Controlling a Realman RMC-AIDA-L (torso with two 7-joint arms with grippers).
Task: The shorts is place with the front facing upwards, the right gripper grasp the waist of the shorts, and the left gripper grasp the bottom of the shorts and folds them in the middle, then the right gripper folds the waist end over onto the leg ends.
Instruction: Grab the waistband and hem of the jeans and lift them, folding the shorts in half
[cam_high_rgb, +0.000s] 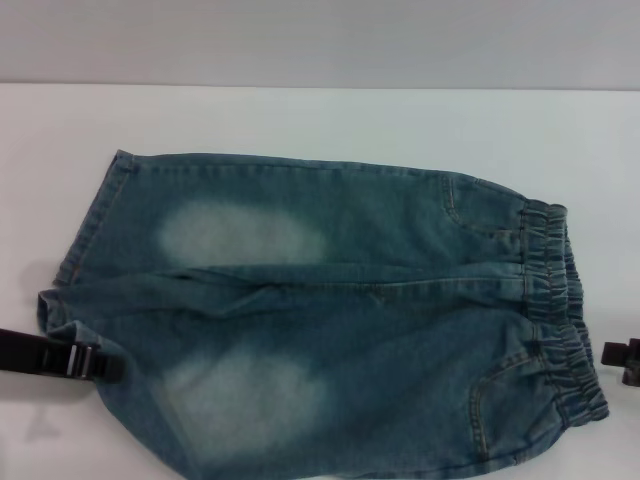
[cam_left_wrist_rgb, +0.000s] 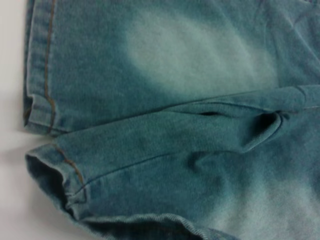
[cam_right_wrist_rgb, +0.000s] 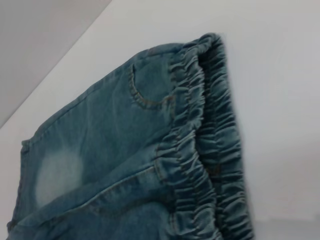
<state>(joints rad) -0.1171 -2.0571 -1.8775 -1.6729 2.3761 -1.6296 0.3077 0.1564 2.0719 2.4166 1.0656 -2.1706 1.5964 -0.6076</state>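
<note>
Denim shorts (cam_high_rgb: 330, 310) lie flat, front up, on the white table (cam_high_rgb: 300, 115), waist (cam_high_rgb: 555, 300) rightward. Approach step: left gripper (cam_high_rgb: 85, 362) holds the near leg hem (cam_high_rgb: 55, 310); right gripper (cam_high_rgb: 622, 358) is just beside the waist. Finger spread: cannot tell. Next: grasp the waist. Open tabletop beyond.

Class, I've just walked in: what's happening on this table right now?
Denim shorts lie flat on a white table, front up and unfolded. The left tool sits at the nearer leg hem; the right tool waits just outside the elastic waist. Only the left one holds fabric so far.
</note>
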